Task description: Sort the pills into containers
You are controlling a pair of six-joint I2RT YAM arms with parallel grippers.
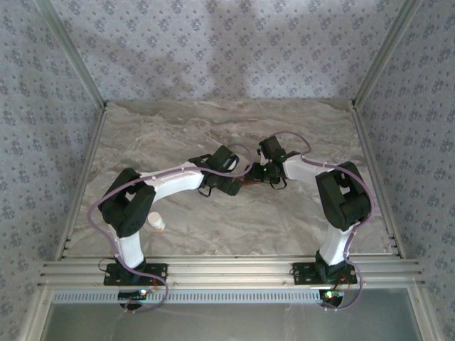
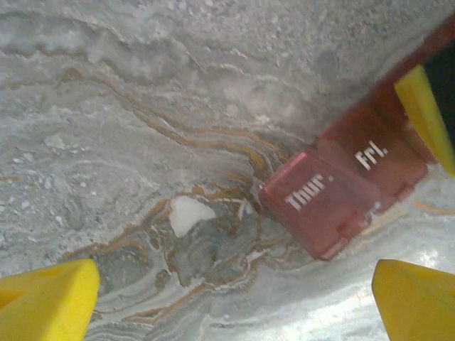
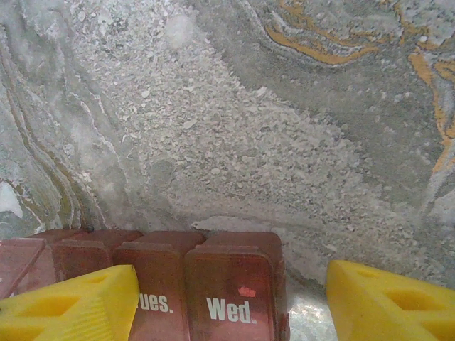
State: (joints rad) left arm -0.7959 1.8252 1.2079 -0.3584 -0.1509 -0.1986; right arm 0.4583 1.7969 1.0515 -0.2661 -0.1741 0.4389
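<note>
Containers (image 2: 320,202), lids shut, lie mid-worktop (image 1: 178,128) between the arms. Left tool (image 2: 234,284) spread wide beside the Thursday end; right tool (image 3: 233,284) parted over Wednesday. Advisable: steady the strip before prising a lid.

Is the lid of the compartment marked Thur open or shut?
Shut: the Thur lid lies flat over its compartment, label up, beside the Fri lid. Its contents cannot be told.

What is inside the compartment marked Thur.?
The Thur. compartment has its lid down. Only the reddish lid with its white letters can be seen. Whatever is inside is covered. The compartment lies on the marbled table.
</note>
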